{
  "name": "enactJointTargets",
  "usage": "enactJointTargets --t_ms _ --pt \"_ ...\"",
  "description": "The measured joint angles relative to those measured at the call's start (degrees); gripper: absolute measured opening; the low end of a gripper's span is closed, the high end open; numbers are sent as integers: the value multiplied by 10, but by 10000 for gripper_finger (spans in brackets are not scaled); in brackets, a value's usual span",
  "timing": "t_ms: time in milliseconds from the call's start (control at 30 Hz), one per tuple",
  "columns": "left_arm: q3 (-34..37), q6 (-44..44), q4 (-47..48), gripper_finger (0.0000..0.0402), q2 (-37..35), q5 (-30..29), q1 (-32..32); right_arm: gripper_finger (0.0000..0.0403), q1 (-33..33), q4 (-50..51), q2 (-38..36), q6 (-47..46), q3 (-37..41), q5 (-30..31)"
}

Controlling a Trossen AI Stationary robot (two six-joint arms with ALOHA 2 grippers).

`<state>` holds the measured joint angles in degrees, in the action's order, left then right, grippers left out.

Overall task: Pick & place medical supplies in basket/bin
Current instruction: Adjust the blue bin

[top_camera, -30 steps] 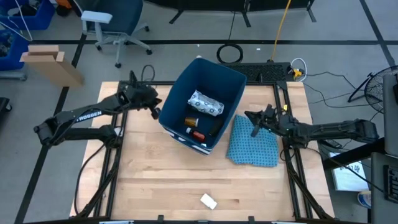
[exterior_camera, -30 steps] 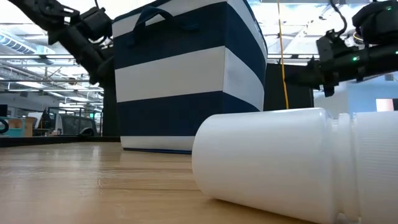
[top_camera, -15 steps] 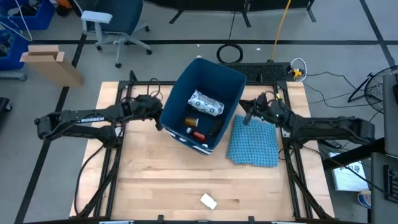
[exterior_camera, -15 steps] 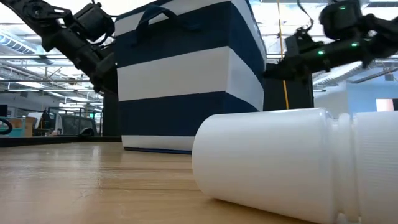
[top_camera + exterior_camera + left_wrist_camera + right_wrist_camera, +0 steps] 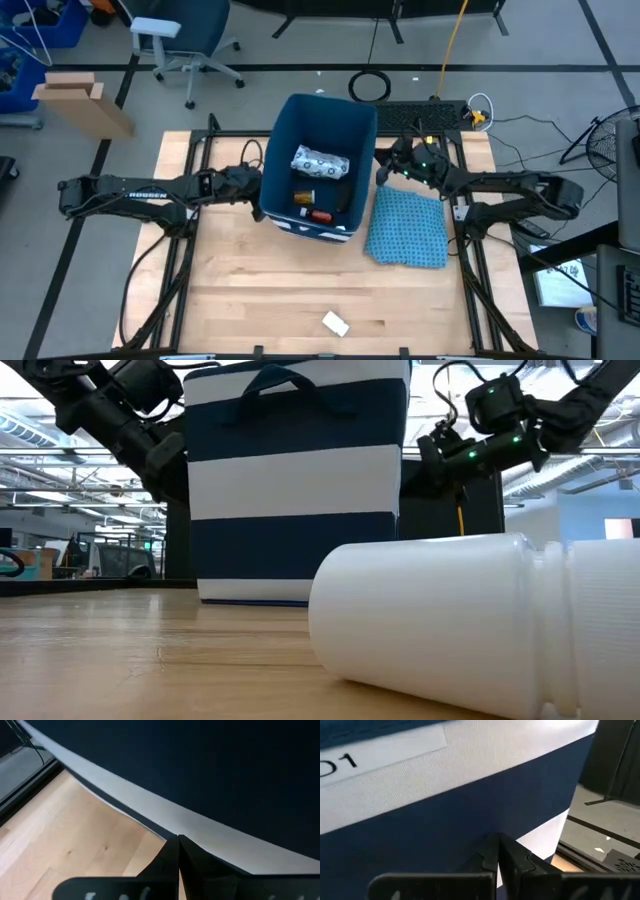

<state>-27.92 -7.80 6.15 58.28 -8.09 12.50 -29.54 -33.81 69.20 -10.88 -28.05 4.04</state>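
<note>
This is looking like a robotics lab or workshop — a wooden table (image 5: 300,290) is sitting on a black metal frame over a grey floor marked with dark tape lines. Cables (image 5: 368,86) are trailing at upper centre, an office chair (image 5: 185,40) is standing upper left, and ceiling trusses — industrial ones — are showing at the low view's left.

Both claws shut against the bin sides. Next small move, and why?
Probably keep the right claw against the bin and go on turning it square to the table before going for the small white bottle, the only supply outside, near the front edge. The left claw sits shut at the opposite wall.
</note>
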Motion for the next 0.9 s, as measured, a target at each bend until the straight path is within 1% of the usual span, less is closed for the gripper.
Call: enactJointTargets --t_ms 67,200,367,533,700,800,900 --pt "0 -4 0 1 0 -6 -10 0 -7 -5 14 1 -8 -9" --pt "0 -17 0 1 1 -14 -32 0 -23 -15 38 1 -26 -46" --pt "0 -34 -6 0 21 -37 -57 0 -38 -14 61 0 -51 -86" --pt "0 -43 -12 0 63 -54 -75 0 -45 -13 62 -3 -61 -100" --pt "0 -41 -27 0 93 -55 -76 0 -48 -8 61 -2 -62 -102" --pt "0 -31 -19 0 87 -73 -76 0 -51 18 58 -2 -63 -100" --pt "0 -24 20 1 50 -99 -76 0 -53 60 44 9 -63 -103"
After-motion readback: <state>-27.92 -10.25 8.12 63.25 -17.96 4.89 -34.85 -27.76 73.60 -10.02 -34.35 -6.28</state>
